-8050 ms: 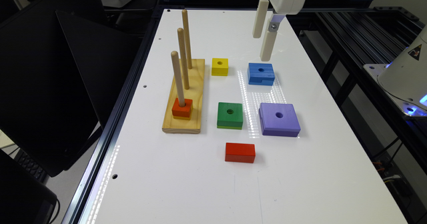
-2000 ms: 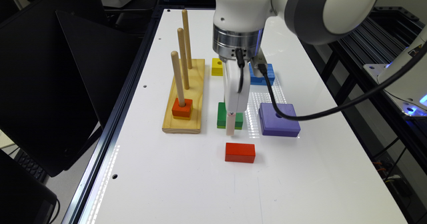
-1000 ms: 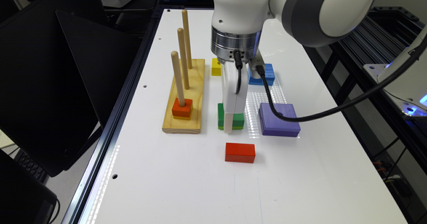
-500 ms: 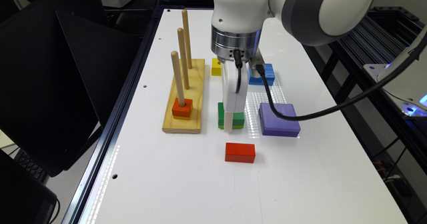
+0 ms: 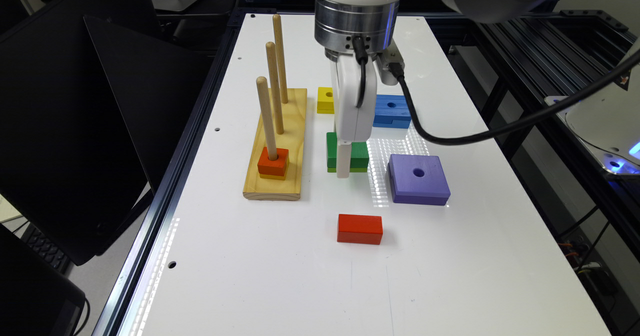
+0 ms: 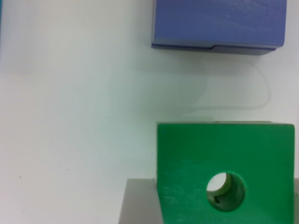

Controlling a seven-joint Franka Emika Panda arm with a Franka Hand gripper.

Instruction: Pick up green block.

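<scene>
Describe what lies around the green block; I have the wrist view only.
Observer: A red block lies on the table, nearer the exterior camera than the green block and apart from it.
Operator: Give me the exterior view's left side.
Observer: A wooden peg board stands there, with a small red block threaded on its front peg.
</scene>
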